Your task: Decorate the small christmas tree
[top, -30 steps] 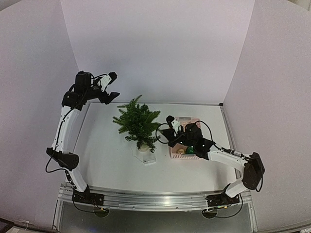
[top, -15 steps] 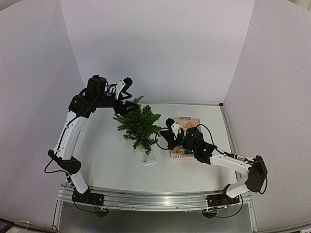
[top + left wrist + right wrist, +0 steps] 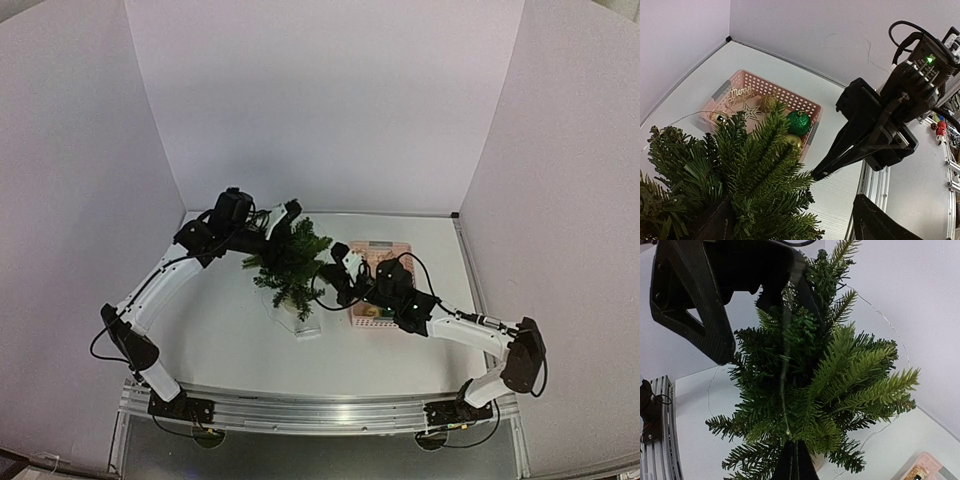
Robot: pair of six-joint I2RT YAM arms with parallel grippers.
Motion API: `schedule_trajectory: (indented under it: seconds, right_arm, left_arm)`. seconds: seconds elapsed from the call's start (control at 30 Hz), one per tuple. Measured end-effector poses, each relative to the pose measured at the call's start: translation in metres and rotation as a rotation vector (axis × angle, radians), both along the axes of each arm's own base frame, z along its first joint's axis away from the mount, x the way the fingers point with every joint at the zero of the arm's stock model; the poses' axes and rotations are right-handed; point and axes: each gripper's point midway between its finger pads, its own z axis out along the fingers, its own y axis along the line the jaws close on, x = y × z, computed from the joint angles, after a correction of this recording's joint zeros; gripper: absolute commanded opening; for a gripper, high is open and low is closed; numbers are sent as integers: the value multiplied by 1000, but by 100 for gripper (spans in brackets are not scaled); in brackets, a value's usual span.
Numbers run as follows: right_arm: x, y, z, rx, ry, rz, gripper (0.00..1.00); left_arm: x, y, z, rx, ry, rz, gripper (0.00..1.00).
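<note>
The small christmas tree stands mid-table, dark green and bushy; it also shows in the left wrist view and fills the right wrist view. My left gripper hangs over its top, open, with a finger on either side of the upper branches. My right gripper is against the tree's right side, shut on a thin light wire that runs up through the branches. Its black tip shows in the left wrist view.
A pink basket sits right of the tree; it holds a green glitter ball, gold balls, a gold star and a "Merry Christmas" sign. More thin wire trails on the table. White walls enclose three sides.
My left arm swung from the back-left wall over to the tree top. My right gripper moved only slightly at the tree's side.
</note>
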Motion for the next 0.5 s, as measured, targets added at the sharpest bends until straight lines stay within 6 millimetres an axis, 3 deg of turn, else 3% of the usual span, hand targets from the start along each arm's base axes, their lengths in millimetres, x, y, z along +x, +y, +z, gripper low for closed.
schedule_trajectory:
  seconds: [0.3,0.5]
  right_arm:
    - [1,8,4,-8,-25,27,0]
    - [4,20,11,-7,-41,55,0]
  left_arm:
    - [-4,-11,15,-141,-84,-30,63]
    - [-2,-11,26,-181,-117,-17,46]
